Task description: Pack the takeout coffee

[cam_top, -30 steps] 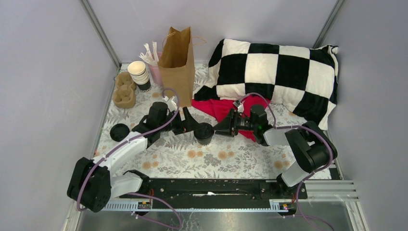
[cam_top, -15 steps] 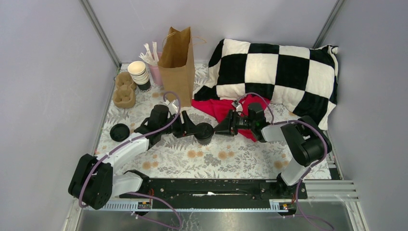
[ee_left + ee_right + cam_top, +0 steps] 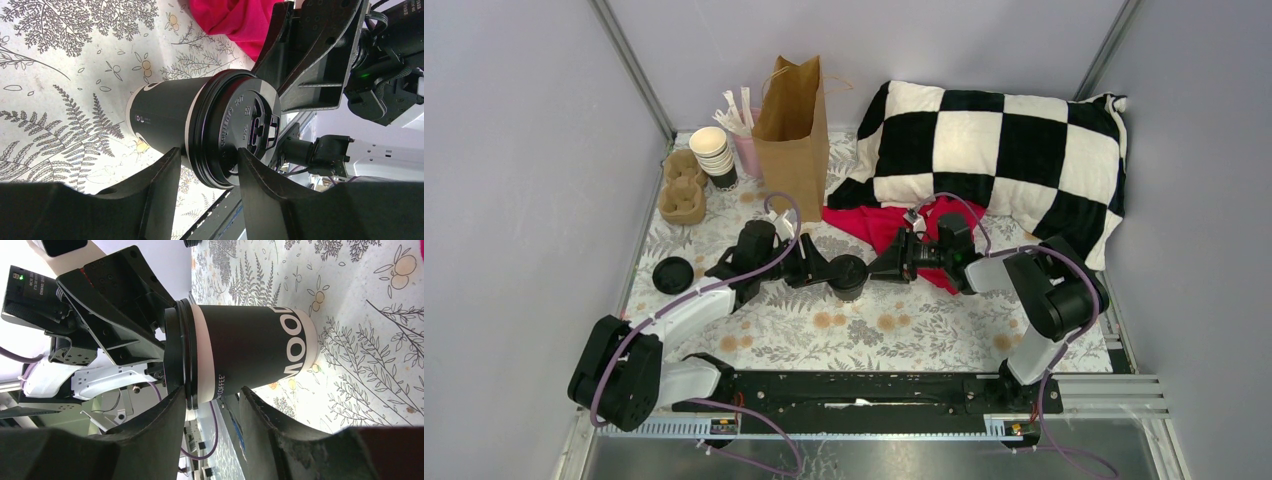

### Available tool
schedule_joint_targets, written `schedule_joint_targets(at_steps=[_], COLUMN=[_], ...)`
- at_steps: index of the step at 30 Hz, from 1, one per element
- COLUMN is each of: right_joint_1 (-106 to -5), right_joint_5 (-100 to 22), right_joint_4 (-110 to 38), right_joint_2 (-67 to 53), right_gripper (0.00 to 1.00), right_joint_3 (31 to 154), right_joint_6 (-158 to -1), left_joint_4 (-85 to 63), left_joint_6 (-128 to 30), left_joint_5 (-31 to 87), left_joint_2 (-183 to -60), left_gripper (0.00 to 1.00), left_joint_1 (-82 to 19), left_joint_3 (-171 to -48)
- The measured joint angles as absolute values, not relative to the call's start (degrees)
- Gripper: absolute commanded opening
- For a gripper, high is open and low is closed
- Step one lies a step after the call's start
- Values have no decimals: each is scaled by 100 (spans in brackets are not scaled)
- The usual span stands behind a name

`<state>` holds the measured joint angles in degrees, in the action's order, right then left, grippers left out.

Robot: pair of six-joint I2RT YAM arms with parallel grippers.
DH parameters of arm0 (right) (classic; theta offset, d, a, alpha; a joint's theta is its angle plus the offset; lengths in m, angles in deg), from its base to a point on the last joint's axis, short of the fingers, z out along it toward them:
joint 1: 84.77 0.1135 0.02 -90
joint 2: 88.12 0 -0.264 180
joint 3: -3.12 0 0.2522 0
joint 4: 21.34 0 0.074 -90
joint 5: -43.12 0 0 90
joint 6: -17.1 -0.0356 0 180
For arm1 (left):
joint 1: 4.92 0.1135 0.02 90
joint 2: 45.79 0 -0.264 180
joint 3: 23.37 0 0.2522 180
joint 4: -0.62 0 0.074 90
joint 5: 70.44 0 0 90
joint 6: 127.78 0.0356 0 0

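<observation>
The takeout coffee (image 3: 848,276), a dark paper cup with a black lid, stands upright on the floral tablecloth mid-table. My left gripper (image 3: 828,272) reaches it from the left. In the left wrist view that gripper (image 3: 207,152) holds the lid's rim (image 3: 220,165), one finger on the lid's top and the other against the cup just under the rim. From the right comes my right gripper (image 3: 873,268). Its fingers (image 3: 214,390) pinch the same rim on the opposite side, one on the lid, one on the coffee's wall (image 3: 250,345).
A tall brown paper bag (image 3: 792,130) stands open behind the cup. Left of it are stacked lidless cups (image 3: 713,152), a pink holder of stirrers (image 3: 744,150), a cardboard carrier (image 3: 682,186) and a loose black lid (image 3: 672,274). A red cloth (image 3: 889,225) and checkered pillow (image 3: 994,150) lie at the right.
My left gripper stayed at the cup and its jaws narrowed round the lid's rim. The right gripper narrowed its jaws too. The cup has stayed in place.
</observation>
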<state>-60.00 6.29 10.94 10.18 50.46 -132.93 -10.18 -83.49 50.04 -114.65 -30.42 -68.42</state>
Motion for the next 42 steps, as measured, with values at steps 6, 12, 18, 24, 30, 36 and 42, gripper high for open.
schedule_joint_targets(at_steps=[6,12,18,24,30,36,42], right_joint_1=[-6002,-6002,-6000,-5993,-5951,-5921,-5923], right_joint_5=[657,684,815,620,458,205,-398], right_joint_4=[1120,1223,2248,3312,3787,1535,-1234], right_joint_2=[1053,1088,1479,1813,1837,970,172], right_gripper=[42,39,35,34,39,58,80], right_joint_3=[5077,5072,4869,4511,4397,4856,5647], right_joint_6=[-13249,-13155,-13371,-13577,-13727,-13140,-11957], left_joint_4=[-920,-535,60,447,488,-205,-1339], left_joint_6=[-8349,-8417,-8572,-8688,-8714,-8515,-8080], left_joint_5=[5011,5052,5103,5076,5081,5118,5052], left_joint_2=[-11467,-11465,-11437,-11360,-11336,-11336,-11334], left_gripper=[45,42,42,42,45,61,94], left_joint_1=[-3042,-3000,-2959,-2935,-2895,-2891,-2891], left_joint_3=[-6794,-6579,-6262,-6022,-5989,-6328,-6988])
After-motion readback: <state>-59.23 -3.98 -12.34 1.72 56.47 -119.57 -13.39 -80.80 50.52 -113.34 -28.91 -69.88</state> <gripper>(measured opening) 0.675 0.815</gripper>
